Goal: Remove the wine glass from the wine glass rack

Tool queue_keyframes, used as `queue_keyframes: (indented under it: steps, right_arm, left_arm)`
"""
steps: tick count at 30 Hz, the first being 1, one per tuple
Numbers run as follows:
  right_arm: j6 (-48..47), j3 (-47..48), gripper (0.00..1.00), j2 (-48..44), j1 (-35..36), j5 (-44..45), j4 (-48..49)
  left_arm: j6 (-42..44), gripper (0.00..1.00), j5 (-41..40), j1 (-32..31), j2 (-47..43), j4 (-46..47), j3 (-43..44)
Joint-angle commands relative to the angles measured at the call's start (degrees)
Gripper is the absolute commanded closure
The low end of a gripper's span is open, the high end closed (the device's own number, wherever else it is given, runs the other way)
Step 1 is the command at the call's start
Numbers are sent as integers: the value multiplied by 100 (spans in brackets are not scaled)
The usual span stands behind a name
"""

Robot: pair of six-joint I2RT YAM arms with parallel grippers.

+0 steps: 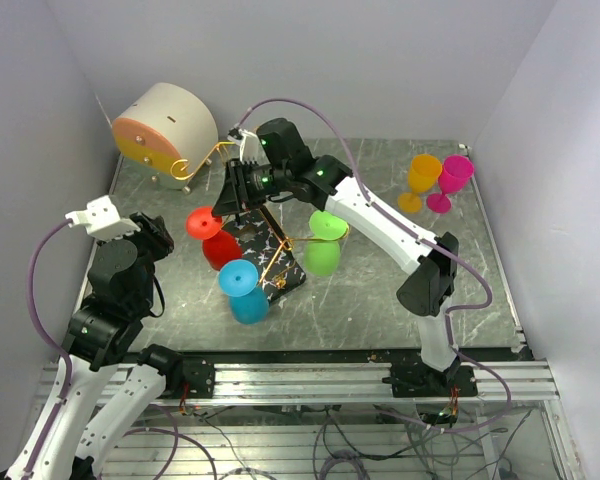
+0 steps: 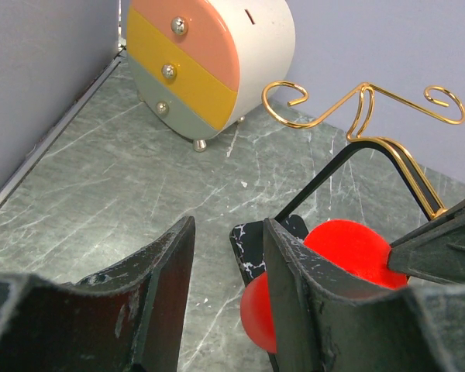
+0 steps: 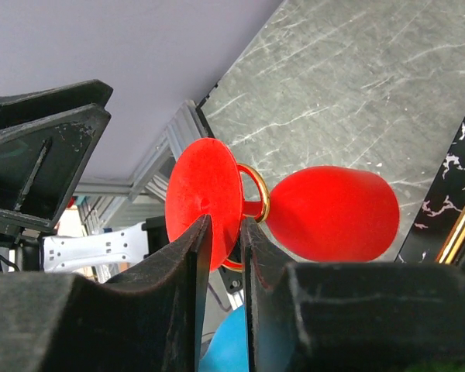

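Note:
A red wine glass (image 1: 220, 248) hangs upside down from a gold ring of the wine glass rack (image 1: 277, 262), a gold wire stand on a black white-veined base. My right gripper (image 1: 226, 202) reaches in from the right. In the right wrist view its fingers (image 3: 200, 256) are closed on the edge of the red wine glass's (image 3: 333, 213) round foot, just beside the gold ring (image 3: 257, 194). My left gripper (image 2: 229, 240) hovers left of the rack (image 2: 364, 108), open, with only table between its fingers. The red glass (image 2: 349, 248) shows past its right finger.
A blue glass (image 1: 244, 291) and a green glass (image 1: 324, 246) also hang on the rack. An orange glass (image 1: 420, 180) and a pink glass (image 1: 452, 180) stand at the back right. A round beige drum with drawers (image 1: 166, 128) sits at the back left, near the wall.

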Motion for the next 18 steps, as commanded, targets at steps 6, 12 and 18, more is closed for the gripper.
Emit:
queue_keyframes:
  steps: [6,12,18]
  right_arm:
    - [129,-219,80,-75,100,-214,404]
    - [151,-211,80,-79,133,-239,451]
    - [187,-202,96,-73,127,7,497]
  left_arm:
    - [-34,49,-119,9,-16,48,-17]
    - [-35,49,-119,9,-19,44,-20]
    - [-38,49,-85,9,10,44,-16]
